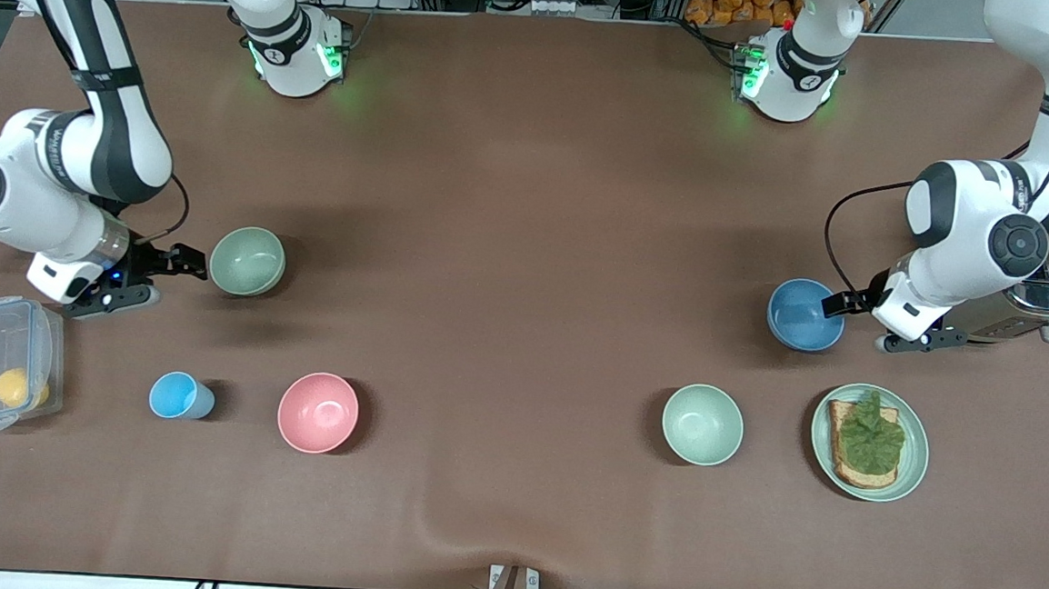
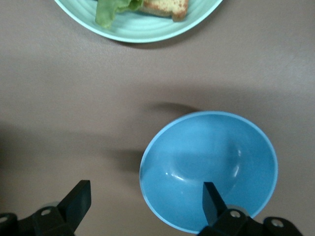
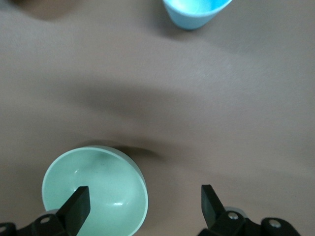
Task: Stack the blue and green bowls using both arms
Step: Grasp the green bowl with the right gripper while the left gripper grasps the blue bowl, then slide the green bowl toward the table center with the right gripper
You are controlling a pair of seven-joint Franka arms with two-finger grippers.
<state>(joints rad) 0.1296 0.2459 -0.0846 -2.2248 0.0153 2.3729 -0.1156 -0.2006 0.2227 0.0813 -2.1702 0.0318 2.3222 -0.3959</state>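
While both arms reach low over the brown surface (image 1: 531, 195), each tool hangs released above the rim of a bowl. The blue bowl (image 1: 804, 313) is round, plain and matte medium blue, standing upright near the edge at the left arm's end, just beside the toaster (image 1: 1038, 303). The left tool (image 1: 838, 305) is still above its rim, one finger (image 2: 212, 200) over the bowl (image 2: 209, 167) and the other over bare surface, gripping nothing. The green bowl (image 1: 248, 260) is a dull sage green with a faint yellowish cast, the same size, upright toward the edge at the right arm's end. The right tool (image 1: 188, 261) is above its rim with fingers spread; one finger (image 3: 78, 204) is over the bowl's (image 3: 96, 189) hollow, the other over bare surface.
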